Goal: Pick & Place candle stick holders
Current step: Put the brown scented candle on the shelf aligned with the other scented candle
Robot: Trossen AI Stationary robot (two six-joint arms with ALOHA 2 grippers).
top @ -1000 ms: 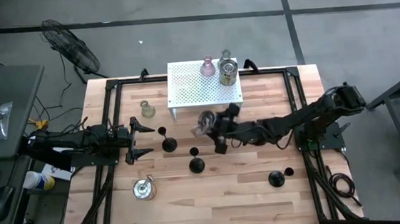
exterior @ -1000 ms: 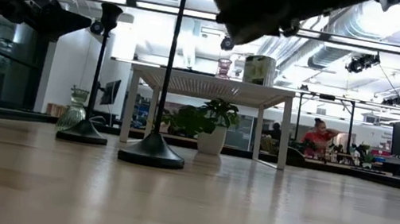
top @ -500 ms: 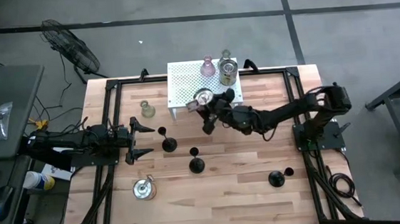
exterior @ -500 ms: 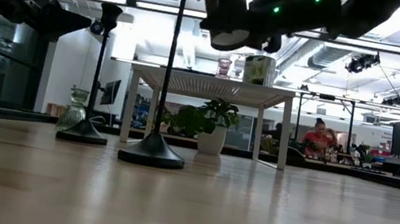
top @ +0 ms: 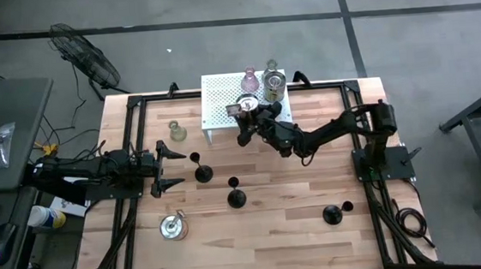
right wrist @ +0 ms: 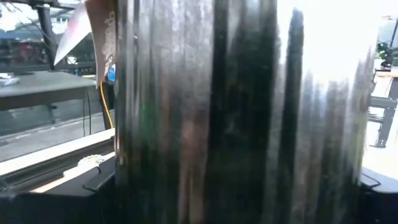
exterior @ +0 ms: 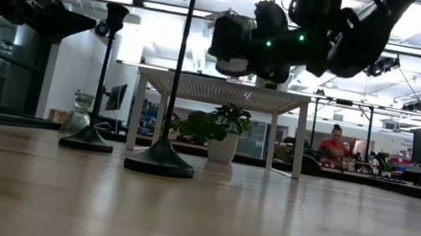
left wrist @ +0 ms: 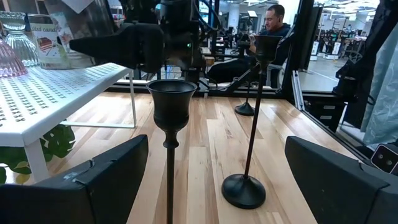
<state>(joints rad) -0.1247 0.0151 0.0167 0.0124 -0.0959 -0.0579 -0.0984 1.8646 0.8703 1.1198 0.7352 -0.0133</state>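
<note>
My right gripper point(top: 257, 123) is shut on a silvery ribbed holder point(top: 245, 107), held over the near edge of the white perforated rack point(top: 219, 103); the holder fills the right wrist view point(right wrist: 236, 112). A pinkish holder point(top: 250, 80) and a silvery one point(top: 274, 85) stand on the rack. Three black stemmed holders point(top: 200, 170) point(top: 236, 195) point(top: 336, 214) stand on their round bases on the table. My left gripper point(top: 171, 165) is open at the table's left, its fingers pointing at the nearest black holder point(left wrist: 171, 106) without touching it. My right gripper holds the silvery holder by its ribbed side wall point(right wrist: 236, 124), coming level from the table's right and near side. The fingers themselves are partly hidden by the holder. The holder sits upright with its open top up, lifted clear above the rack's top point(exterior: 230, 45).
A clear greenish glass holder point(top: 177, 131) stands left of the rack, and a silvery one point(top: 174, 227) stands at the near left. Black frame rails point(top: 127, 118) run along the table's sides. A person point(exterior: 331, 146) sits in the room behind.
My right gripper has carried the silvery holder from over the table's middle toward the far edge, to above the rack's near edge. The holder has stayed lifted clear all the way.
</note>
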